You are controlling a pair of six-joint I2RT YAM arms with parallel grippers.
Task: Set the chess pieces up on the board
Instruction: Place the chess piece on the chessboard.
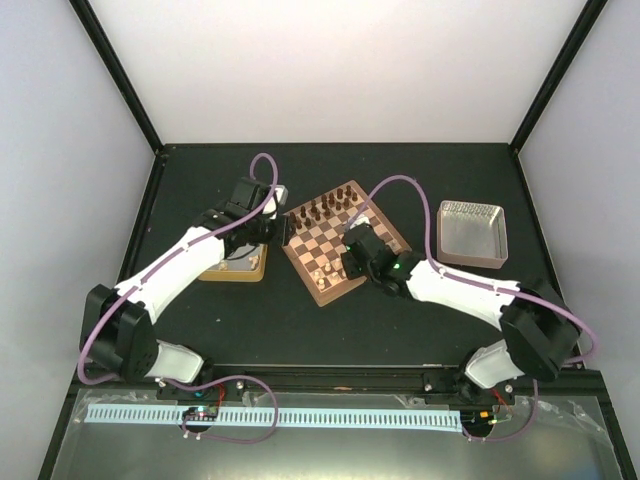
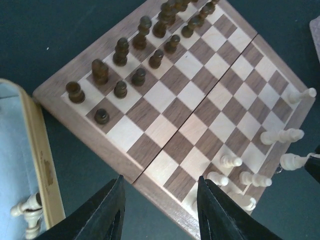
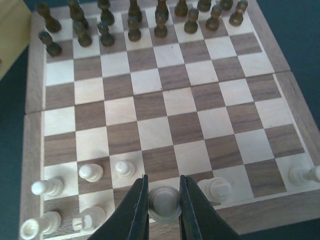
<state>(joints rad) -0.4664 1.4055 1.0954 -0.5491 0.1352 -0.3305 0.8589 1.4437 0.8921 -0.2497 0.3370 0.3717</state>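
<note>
Nearest, the right gripper [image 3: 163, 192] is clamped on a pale piece [image 3: 164, 206] at the near edge row of the board [image 3: 31, 150]. Pale side partly done: a handful of pale pieces [image 3: 91, 172] on the near two rows, many squares unfilled. Middle bare. Far side: dark pieces [image 3: 133, 25] nearly fill both rows. Left gripper [image 2: 160, 192], fingers apart and empty, hangs over a board corner beside the tan tray [image 2: 37, 150], where cream pieces [image 2: 27, 210] wait. Silver tray [image 1: 470, 255] well apart, no obstruction.

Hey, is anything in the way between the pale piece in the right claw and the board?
Nothing visible. The right claw holds the pale piece over the near row of the board; another pale piece stands close beside it, not beneath.
</note>
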